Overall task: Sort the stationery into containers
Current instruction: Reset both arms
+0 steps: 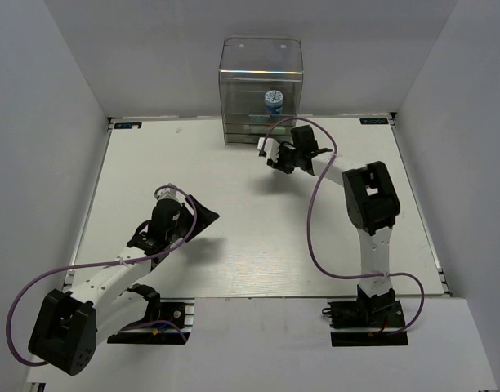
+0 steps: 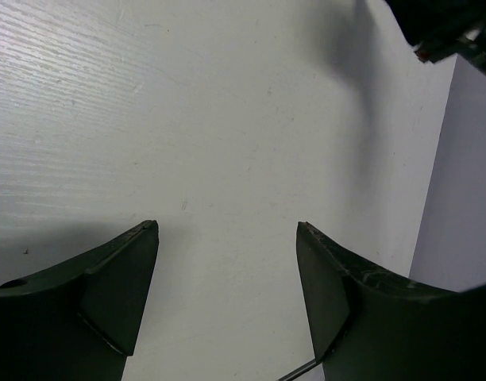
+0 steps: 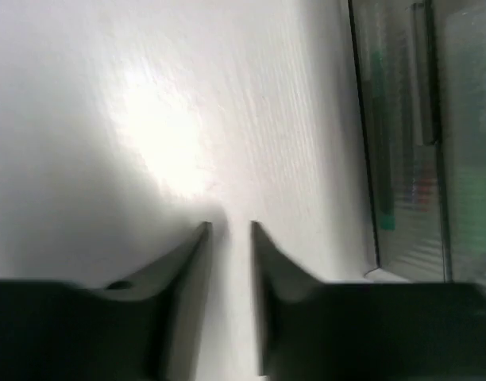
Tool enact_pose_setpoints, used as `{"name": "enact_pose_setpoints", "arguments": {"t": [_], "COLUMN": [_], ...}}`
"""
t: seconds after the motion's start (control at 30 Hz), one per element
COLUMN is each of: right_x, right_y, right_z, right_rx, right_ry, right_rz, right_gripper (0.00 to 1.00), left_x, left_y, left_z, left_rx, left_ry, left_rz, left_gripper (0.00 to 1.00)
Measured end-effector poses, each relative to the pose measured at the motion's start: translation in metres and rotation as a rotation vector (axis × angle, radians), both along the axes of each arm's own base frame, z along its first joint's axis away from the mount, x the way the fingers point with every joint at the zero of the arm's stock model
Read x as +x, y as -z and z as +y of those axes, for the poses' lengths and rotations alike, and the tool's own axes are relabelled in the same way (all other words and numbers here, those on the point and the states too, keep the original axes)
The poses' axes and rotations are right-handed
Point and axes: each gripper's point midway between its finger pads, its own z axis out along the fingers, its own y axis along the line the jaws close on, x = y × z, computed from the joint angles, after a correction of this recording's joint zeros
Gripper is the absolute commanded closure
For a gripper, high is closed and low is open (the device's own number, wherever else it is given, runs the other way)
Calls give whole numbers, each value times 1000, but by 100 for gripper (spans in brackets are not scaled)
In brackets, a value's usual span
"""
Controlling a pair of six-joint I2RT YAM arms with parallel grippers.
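The clear plastic container (image 1: pixel 261 82) stands at the back middle of the table, and the small blue-and-white jar (image 1: pixel 273 99) sits inside it. In the right wrist view its drawer wall (image 3: pixel 410 135) shows blurred green and teal shapes (image 3: pixel 382 214) behind it. My right gripper (image 1: pixel 274 157) hovers just in front of the container. Its jaws (image 3: pixel 229 226) stand a narrow gap apart, with only bare table between them. My left gripper (image 1: pixel 203 216) hangs over the left middle of the table, wide open (image 2: pixel 227 226) and holding nothing. No loose pens or markers show on the table.
White walls close the table in on three sides, and the pale surface beyond the table's front edge shows in the left wrist view. The right arm (image 1: pixel 368 200) arches over the right half of the table, its purple cable (image 1: pixel 315 204) looping beside it.
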Motion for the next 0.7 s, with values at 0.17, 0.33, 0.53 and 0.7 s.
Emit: {"name": "enact_pose_setpoints", "arguments": {"t": [0.17, 0.33, 0.53, 0.7], "right_x": [-47, -95, -140, -168], "right_y": [-69, -122, -115, -101], "right_z": [14, 5, -24, -57], "right_rx": [203, 362, 420, 413], "right_ry": [-11, 46, 285, 466], "right_rz": [101, 187, 351, 373], "right_gripper": [10, 10, 10, 10], "left_x": [3, 8, 17, 18], "left_y": [-4, -13, -43, -58], "left_z": [-1, -3, -6, -5], "left_rx": [7, 32, 44, 60], "left_ry": [16, 51, 81, 100], "left_rz": [-33, -89, -205, -276], "left_gripper": [20, 11, 0, 0]}}
